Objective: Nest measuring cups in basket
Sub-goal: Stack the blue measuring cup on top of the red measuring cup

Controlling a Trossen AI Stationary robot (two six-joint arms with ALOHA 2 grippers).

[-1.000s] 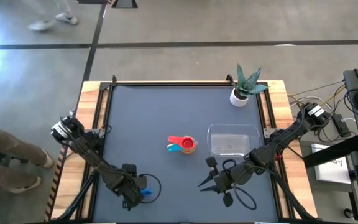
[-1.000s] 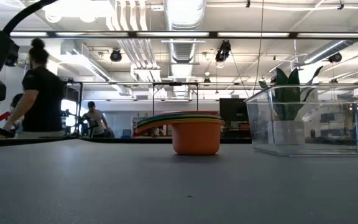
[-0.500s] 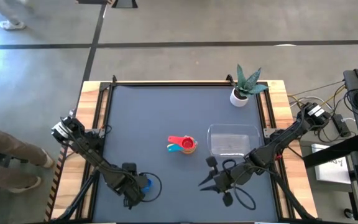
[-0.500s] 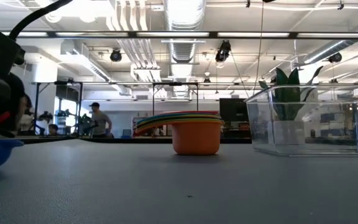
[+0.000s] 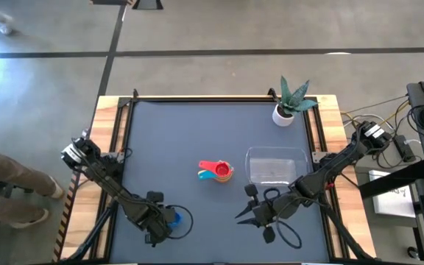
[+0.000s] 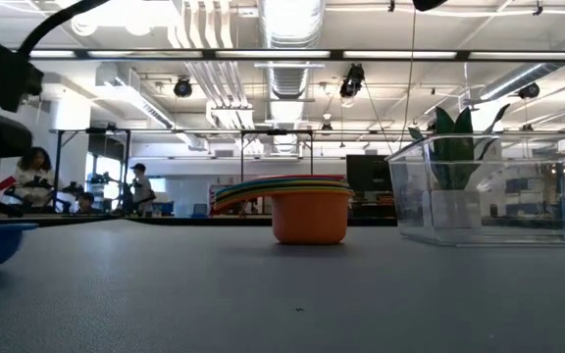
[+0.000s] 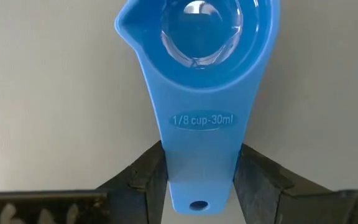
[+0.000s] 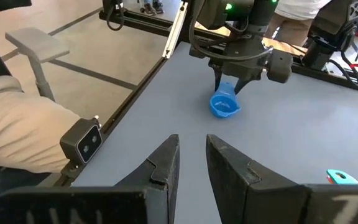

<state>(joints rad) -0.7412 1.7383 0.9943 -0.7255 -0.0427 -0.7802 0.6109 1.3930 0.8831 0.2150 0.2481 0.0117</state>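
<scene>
A blue measuring cup (image 7: 197, 37) stands open side up near the table's front left (image 5: 171, 218). My left gripper (image 7: 201, 177) is shut on its handle. A nested stack of cups (image 5: 219, 171), orange at the bottom with a red and a teal handle showing, sits on the table's middle. The clear basket (image 5: 274, 152) stands just right of the stack, with nothing in it. At the front right my right gripper (image 8: 191, 146) hovers open by a narrow gap, holding nothing. My left gripper pinches the blue cup's flat handle (image 7: 201, 155) between its two fingers (image 7: 148, 177), which sit on the handle's two long edges near its free end. The fingers come from above, pointing down, and lie across the handle. The cup is upright and looks to rest on the table (image 8: 224, 106).
A potted plant in a white pot (image 5: 285, 110) stands at the far right corner. Wooden rails (image 5: 109, 147) run along the table's left and right sides. Bare grey table top lies between the blue cup and the stack. People move in the room beyond.
The blue cup now lies slightly farther from the table's near edge than a second ago. It has come into the low view at that picture's left edge. My left gripper has shifted with it.
</scene>
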